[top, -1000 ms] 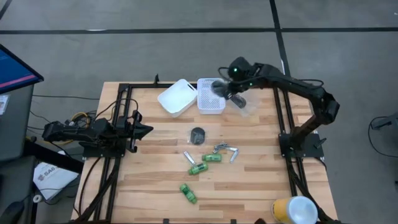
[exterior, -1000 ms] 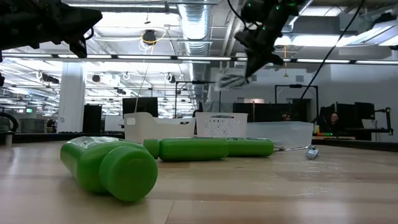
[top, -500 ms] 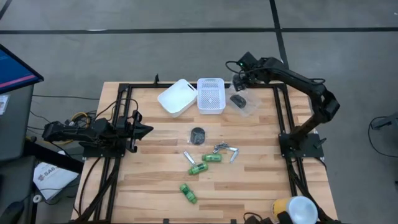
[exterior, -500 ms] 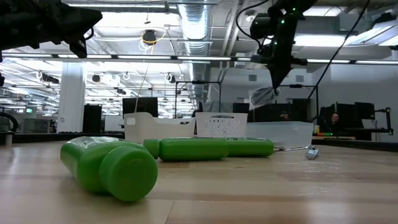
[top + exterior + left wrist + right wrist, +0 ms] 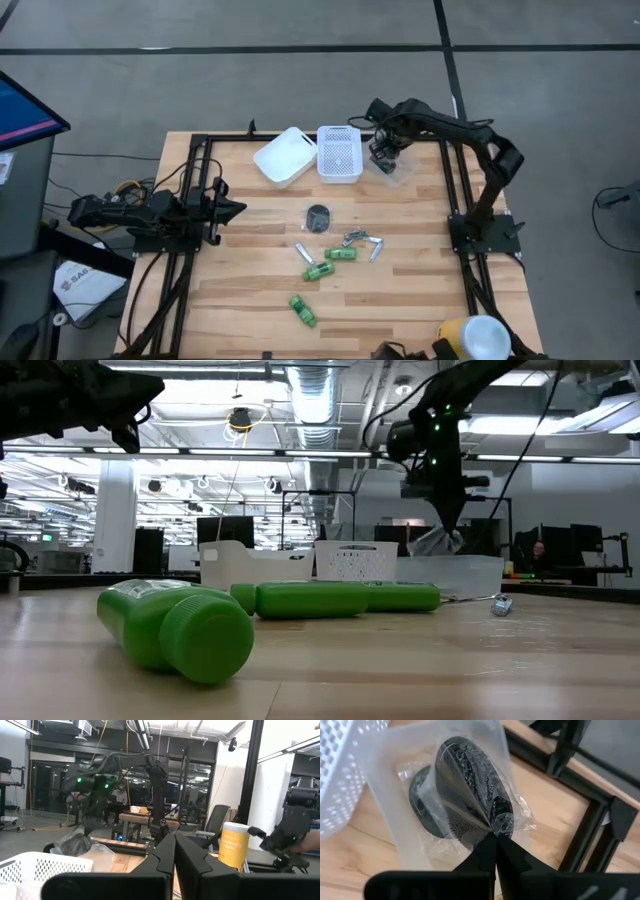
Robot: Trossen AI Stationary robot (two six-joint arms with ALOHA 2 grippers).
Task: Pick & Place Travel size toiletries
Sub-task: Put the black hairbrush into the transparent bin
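1. My left gripper (image 5: 175,851) hovers at nine o'clock above the pale slatted-wood table (image 5: 420,300), fingers pressed together on nothing; that arm waits.
2. At about eleven o'clock stands a smooth white plastic bin (image 5: 285,155), its open top facing up. Just beside it stands a white perforated plastic basket (image 5: 339,153); I see nothing in it from above.
3. Near the middle, one flat round black pot (image 5: 318,216) lies loose on the wood.
4. Toward six o'clock three bright green little plastic bottles (image 5: 303,309) with ribbed caps lie on their sides, and slim silvery-grey tubes (image 5: 363,240) lie between them and the pot. None of these is binned yet.
5. At one o'clock my right gripper (image 5: 495,838) is pinching the crinkled clear film around a matte black round pot (image 5: 470,787). It hangs over a shallow clear plastic tub (image 5: 385,780), where another black pot (image 5: 422,805) already lies.
6. My judgement: one pot is placed and a second is about to join it. The loose pot, the tubes and the green bottles remain, so most of the job is left.
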